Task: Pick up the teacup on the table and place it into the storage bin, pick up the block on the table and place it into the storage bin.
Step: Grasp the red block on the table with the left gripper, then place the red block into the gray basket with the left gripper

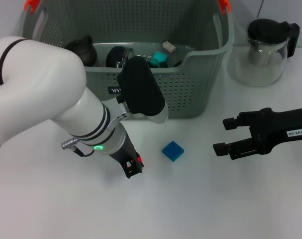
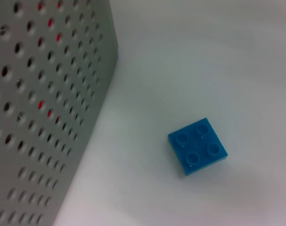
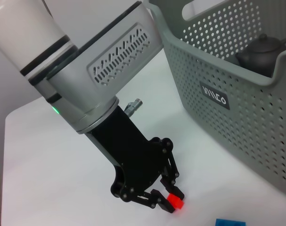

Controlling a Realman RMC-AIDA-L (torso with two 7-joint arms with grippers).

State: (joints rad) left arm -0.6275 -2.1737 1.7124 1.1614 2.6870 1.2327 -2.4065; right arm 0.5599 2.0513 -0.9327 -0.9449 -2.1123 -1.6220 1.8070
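Observation:
The blue studded block point(image 1: 173, 151) lies on the white table in front of the storage bin point(image 1: 200, 84), a grey-green perforated basket. The block also shows in the left wrist view point(image 2: 198, 146) beside the bin wall point(image 2: 39, 117), and at the edge of the right wrist view point(image 3: 230, 222). A dark round cup point(image 1: 118, 56) sits inside the bin. My left gripper point(image 1: 133, 169) is low over the table, left of the block, its black fingers closing on a small red object; it also shows in the right wrist view point(image 3: 170, 201). My right gripper point(image 1: 226, 136) is open and empty, right of the block.
A glass pitcher with a black lid point(image 1: 265, 50) stands at the back right. The bin also holds a dark teapot point(image 1: 83, 50), seen too in the right wrist view point(image 3: 260, 49), and a teal object point(image 1: 159, 59). Red-orange clips point(image 1: 32, 5) sit on the bin's handles.

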